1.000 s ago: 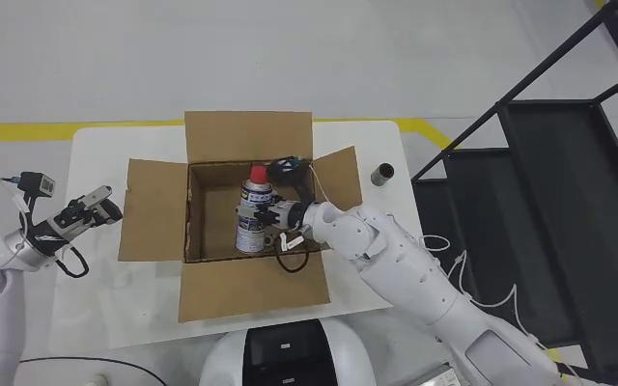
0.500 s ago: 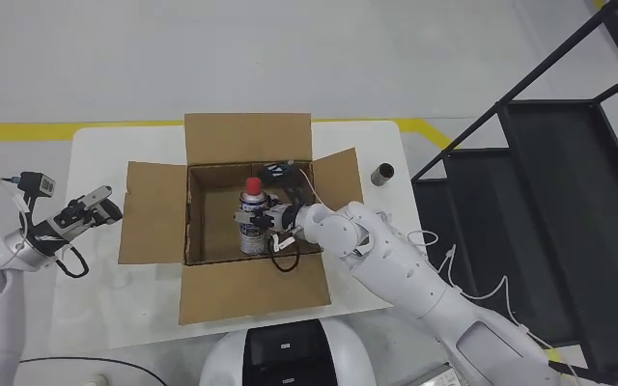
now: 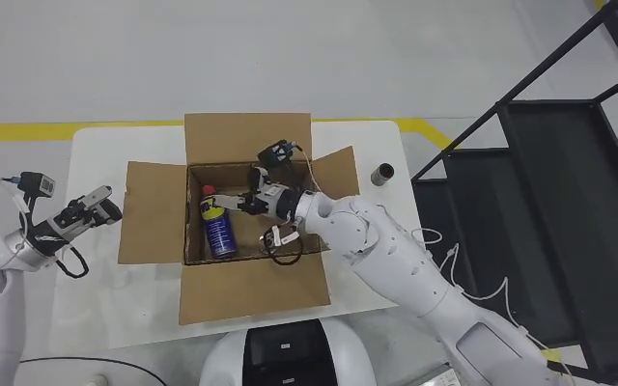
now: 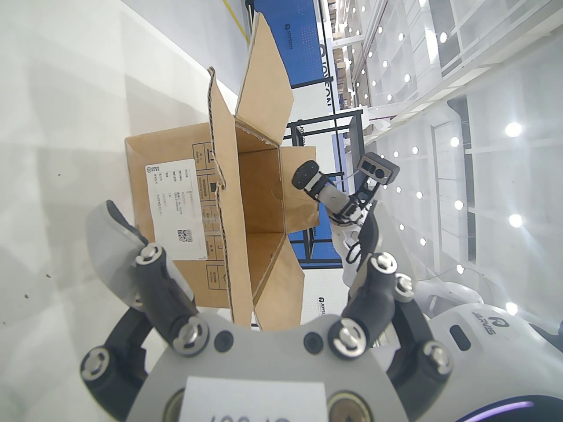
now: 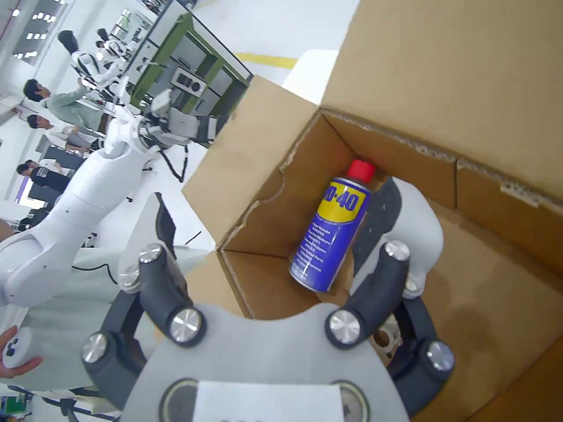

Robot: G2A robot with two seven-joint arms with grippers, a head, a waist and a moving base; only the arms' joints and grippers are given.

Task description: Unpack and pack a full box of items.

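- Right gripper [image 5: 277, 197] low inside the box [image 3: 246, 135], fingers spread wide, pinching nothing.
- Just beyond one fingertip: spray can [image 5: 334, 239], blue and yellow with a red cap, loose in the box.
- Seen from above, can [image 3: 217, 227] in the left part of the box, tilted, cap towards the far left corner. Cannot tell whether lying flat on the bottom or leaning on the wall.
- Box in the middle of the table [image 3: 126, 309], all four flaps folded outward.
- Left gripper [image 4: 239, 230] beside the box's left flap, near the table edge, fingers likewise apart and holding nothing.
- Small grey cylinder [image 3: 383, 174] upright on the table, to the right of the box and apart from it.
- Step in hand, judged from the spread fingers and the free can: packing, with the can set down inside and let go.
- Next move, as a judgement: lift the right gripper straight up and out, keeping the near finger off the can and the wrist clear of the right flap.
- After that, probably on to the grey cylinder, the one loose item outside the box.
- Risk: a sideways exit could nudge the can or catch a flap.
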